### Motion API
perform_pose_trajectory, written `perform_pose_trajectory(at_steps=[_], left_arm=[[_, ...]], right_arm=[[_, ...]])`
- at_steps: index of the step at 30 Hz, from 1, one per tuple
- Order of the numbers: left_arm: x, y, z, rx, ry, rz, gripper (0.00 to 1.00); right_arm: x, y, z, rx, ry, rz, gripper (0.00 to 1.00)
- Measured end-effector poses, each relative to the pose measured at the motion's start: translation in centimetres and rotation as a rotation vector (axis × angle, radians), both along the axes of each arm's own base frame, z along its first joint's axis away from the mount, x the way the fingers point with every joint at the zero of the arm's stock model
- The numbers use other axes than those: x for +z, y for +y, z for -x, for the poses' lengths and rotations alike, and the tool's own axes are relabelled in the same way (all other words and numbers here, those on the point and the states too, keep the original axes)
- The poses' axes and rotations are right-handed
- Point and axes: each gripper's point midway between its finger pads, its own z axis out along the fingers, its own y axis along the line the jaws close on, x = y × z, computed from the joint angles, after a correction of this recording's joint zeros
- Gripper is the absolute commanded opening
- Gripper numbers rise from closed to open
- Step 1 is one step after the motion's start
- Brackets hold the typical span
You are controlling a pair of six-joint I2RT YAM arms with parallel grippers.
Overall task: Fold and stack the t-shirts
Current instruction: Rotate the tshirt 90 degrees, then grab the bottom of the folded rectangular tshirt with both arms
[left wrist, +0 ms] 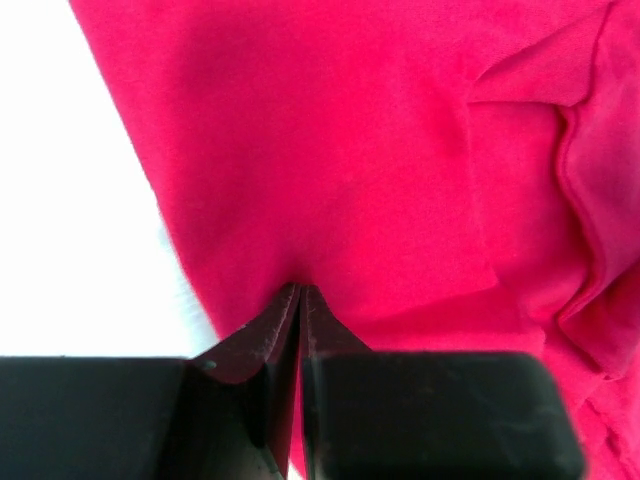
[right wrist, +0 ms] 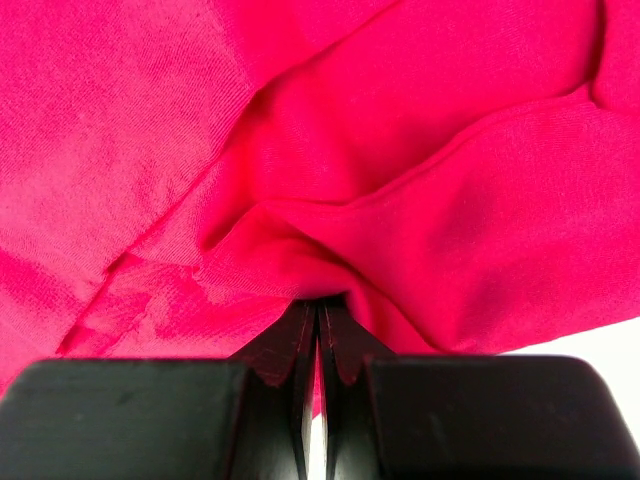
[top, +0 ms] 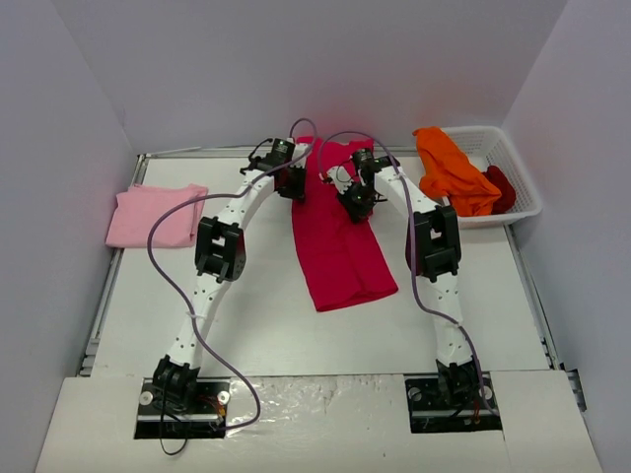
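Fabric of crimson t-shirt (top: 340,256) pinched — left end effector (left wrist: 300,290), right end effector (right wrist: 318,302) closed.

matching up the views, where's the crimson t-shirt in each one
top external: crimson t-shirt lies mid-table, between both arms
left wrist: fills top and right, pinched by left gripper
right wrist: fills nearly everything, pinched by right gripper
shared landmark: white table beside the shirt

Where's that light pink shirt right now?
In the overhead view, the pale pink shirt lies at the left of the table, left of the left arm, apart from the crimson shirt in the middle.
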Motion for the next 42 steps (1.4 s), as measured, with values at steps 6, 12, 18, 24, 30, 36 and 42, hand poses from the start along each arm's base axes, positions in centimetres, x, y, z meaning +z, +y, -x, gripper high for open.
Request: perform_pose_trajectory(at_steps=[6, 12, 18, 24, 30, 36, 42], left_arm=[[2.2, 1.7, 1.4, -0.014, -0.021, -0.073, 0.29], [11.8, 5.0, 4.7, -0.019, -0.163, -0.15, 0.35], [22.2, 8.2, 10.8, -0.061, -0.4, -0.207, 0.48], [22.6, 8.9, 18.9, -0.213, -0.492, -0.341, 0.53], [17.3, 10.5, 22.7, -0.316, -0.423, -0.426, 0.51], [13.3, 7.4, 25.1, -0.501, -0.385, -0.545, 0.35], [7.3, 3.9, 31.1, -0.748, -0.362, -0.616, 0.39]], right_arm=[[0.4, -0.1, -0.1, -0.005, -0.014, 0.01, 0.05], [4.8, -0.6, 0.9, -0.018, -0.068, -0.005, 0.29], [12.6, -1.0, 3.8, -0.019, -0.178, -0.077, 0.38], [14.8, -2.8, 9.3, -0.026, -0.183, -0.09, 0.46], [13.2, -4.3, 13.0, -0.053, -0.131, -0.079, 0.46], [10.0, -6.0, 15.2, -0.082, -0.052, -0.027, 0.48], [8.7, -10.6, 14.7, -0.232, -0.015, -0.021, 0.51]])
